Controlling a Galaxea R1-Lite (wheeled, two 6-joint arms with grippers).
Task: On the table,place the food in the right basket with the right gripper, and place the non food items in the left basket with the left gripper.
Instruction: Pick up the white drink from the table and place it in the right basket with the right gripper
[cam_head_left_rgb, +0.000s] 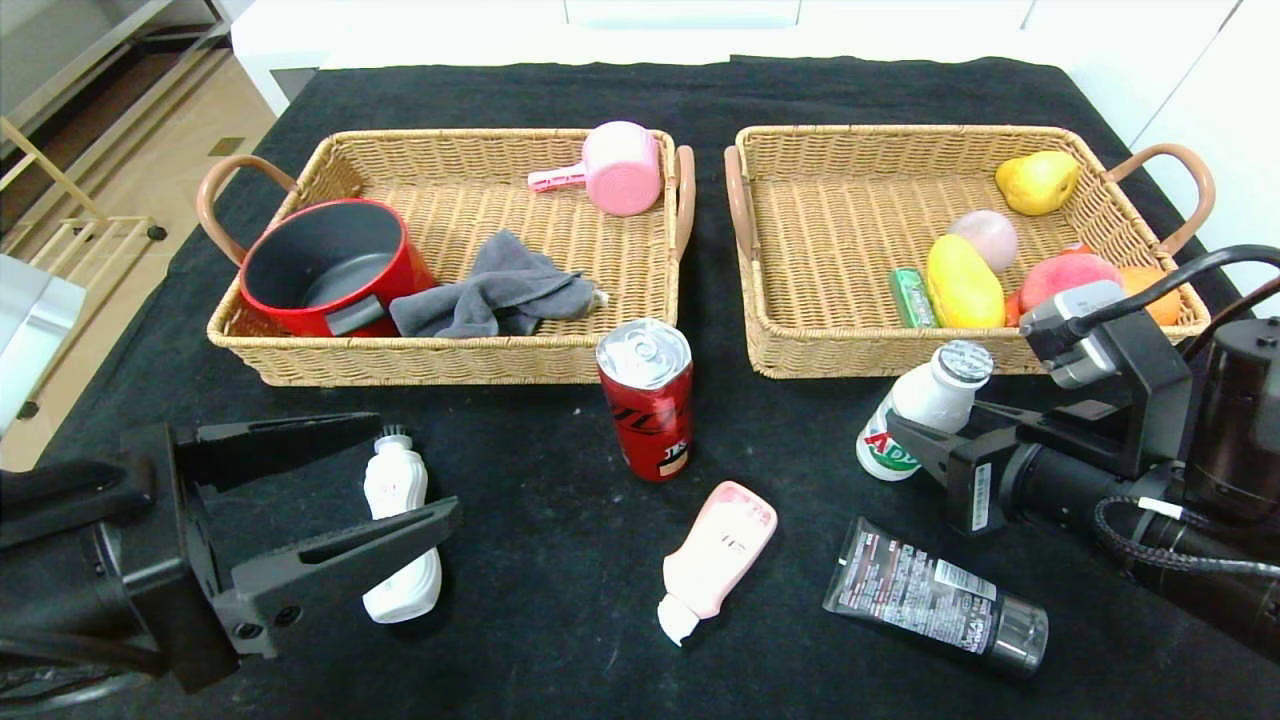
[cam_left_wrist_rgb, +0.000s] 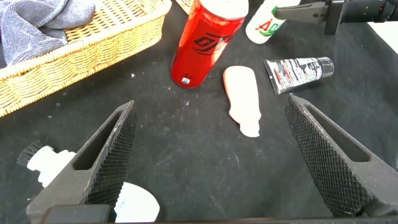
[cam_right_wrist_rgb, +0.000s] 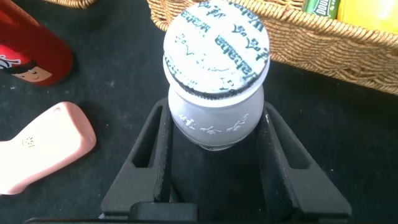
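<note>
Left tool (cam_head_left_rgb: 400, 480): jaws wide apart, left finger over the white curvy bottle (cam_head_left_rgb: 400, 535), which lies on the bench (cam_head_left_rgb: 560, 520) untouched. Right tool (cam_right_wrist_rgb: 214, 146): clamped on the small white bottle (cam_right_wrist_rgb: 214, 118), which stands just in front of the right basket (cam_head_left_rgb: 850, 350). Between the 2 tools: pink tube (cam_head_left_rgb: 715, 560), dark tube (cam_head_left_rgb: 935, 597), red can (cam_head_left_rgb: 647, 400).
</note>
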